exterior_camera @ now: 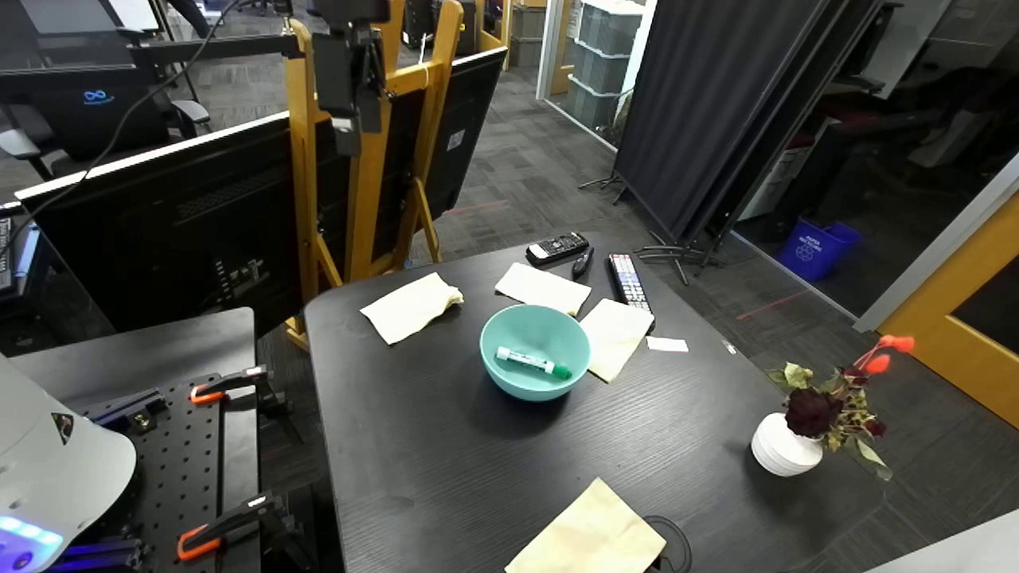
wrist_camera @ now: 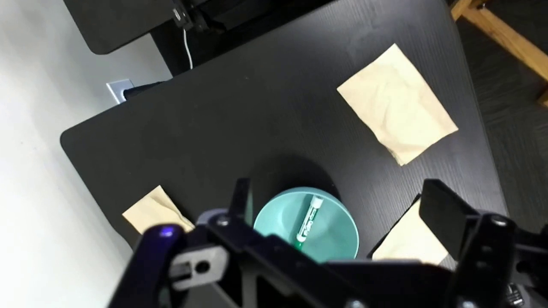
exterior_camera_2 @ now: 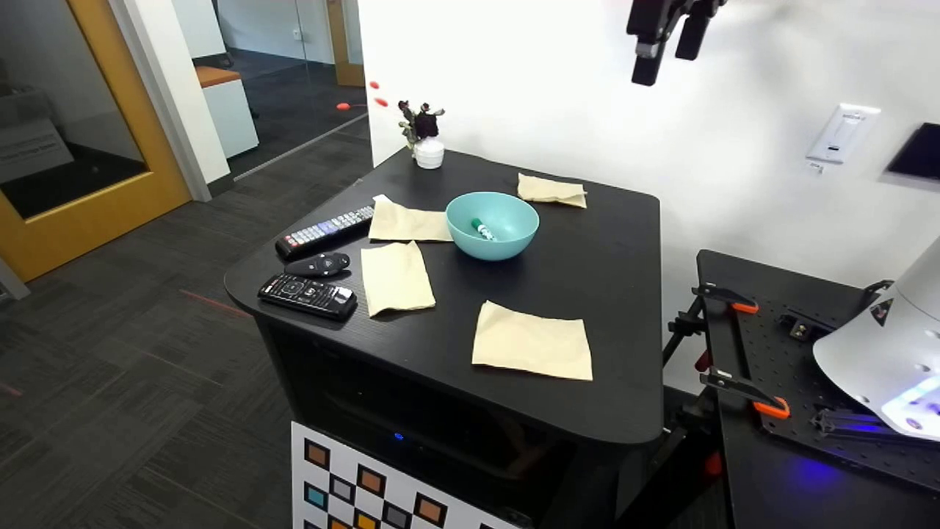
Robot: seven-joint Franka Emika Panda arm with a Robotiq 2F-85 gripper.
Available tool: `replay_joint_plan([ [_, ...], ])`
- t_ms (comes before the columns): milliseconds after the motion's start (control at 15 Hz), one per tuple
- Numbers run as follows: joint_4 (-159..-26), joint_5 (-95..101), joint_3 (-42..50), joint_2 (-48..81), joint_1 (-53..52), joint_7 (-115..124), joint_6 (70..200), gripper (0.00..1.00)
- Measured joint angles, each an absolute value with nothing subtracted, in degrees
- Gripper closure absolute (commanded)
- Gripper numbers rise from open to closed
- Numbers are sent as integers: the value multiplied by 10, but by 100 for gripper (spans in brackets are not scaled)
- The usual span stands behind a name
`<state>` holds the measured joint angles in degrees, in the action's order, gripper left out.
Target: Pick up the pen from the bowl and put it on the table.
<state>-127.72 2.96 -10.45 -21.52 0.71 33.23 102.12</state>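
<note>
In an exterior view, the turquoise bowl sits on the black table, the pen lying inside with its green end toward half past ten. Around the bowl, four beige napkins lie at two, five, eight and nine o'clock; farther out are two remotes at eight and nine, a small black object between them. A white flowerpot stands near eleven. The gripper hangs high toward half past one, jaws parted.

From the wrist, we see blurred jaws, spread wide, hiding parts of the bowl and the pen, marked too finely for us to read! In an exterior view, the bottom edge slices the counter and a beige sheet; in both exterior views, side edges clip the robot's base.
</note>
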Motion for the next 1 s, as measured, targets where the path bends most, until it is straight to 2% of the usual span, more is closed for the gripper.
replay_joint_plan([
  [533, -1352, 121, -78, -145, 50, 428, 1276, 0],
  [1000, -1353, 135, -71, -110, 52, 453, 1305, 0],
])
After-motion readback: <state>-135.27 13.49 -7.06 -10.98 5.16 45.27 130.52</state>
